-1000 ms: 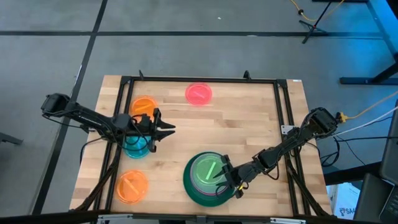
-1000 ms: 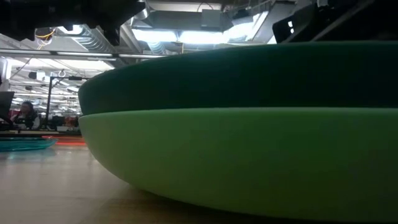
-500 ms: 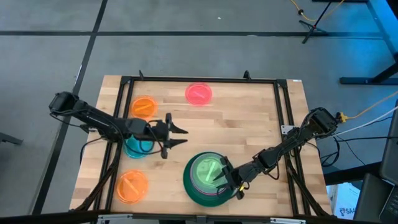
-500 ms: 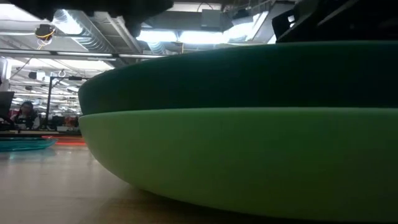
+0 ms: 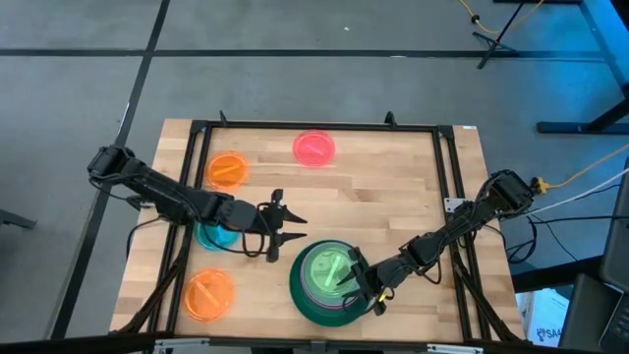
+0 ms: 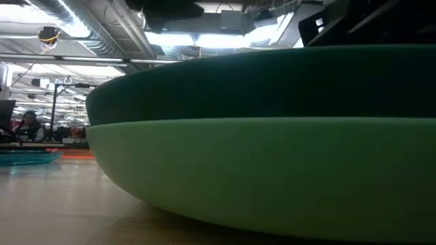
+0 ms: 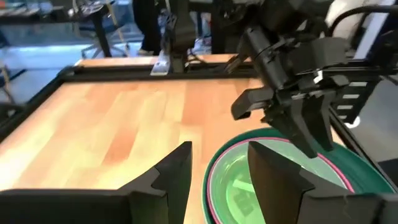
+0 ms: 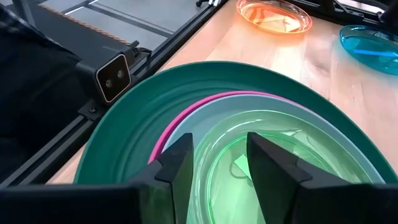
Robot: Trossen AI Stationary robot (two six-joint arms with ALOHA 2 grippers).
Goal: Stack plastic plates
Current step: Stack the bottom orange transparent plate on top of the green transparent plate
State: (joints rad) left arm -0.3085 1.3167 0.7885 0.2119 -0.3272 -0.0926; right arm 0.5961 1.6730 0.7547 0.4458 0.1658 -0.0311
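Observation:
A stack of plates (image 5: 316, 300) sits near the table's near edge. In it a dark green plate (image 6: 272, 82) rests on a mint one (image 6: 259, 170); magenta (image 8: 163, 140), grey-blue (image 8: 205, 115) and lime (image 8: 230, 162) plates are nested inside. My right gripper (image 5: 344, 277) is open just over the lime plate (image 5: 322, 267). My left gripper (image 5: 295, 230) is open and empty, just left of the stack, pointing at it. Lying flat on the table are a teal plate (image 5: 214, 237), two orange plates (image 5: 228, 169) (image 5: 208, 293) and a pink-red plate (image 5: 314, 147).
A black frame (image 5: 314, 126) runs along the table's far, left and right sides. A small camera block (image 8: 115, 74) sits on the rail beside the stack. Bare wood (image 5: 393, 187) lies between the stack and the far edge. People show in the room beyond (image 6: 28, 122).
My left gripper has moved from above the teal plate toward the table's right and near side, to just left of the stack, staying open and empty. The teal plate has stayed where it was.

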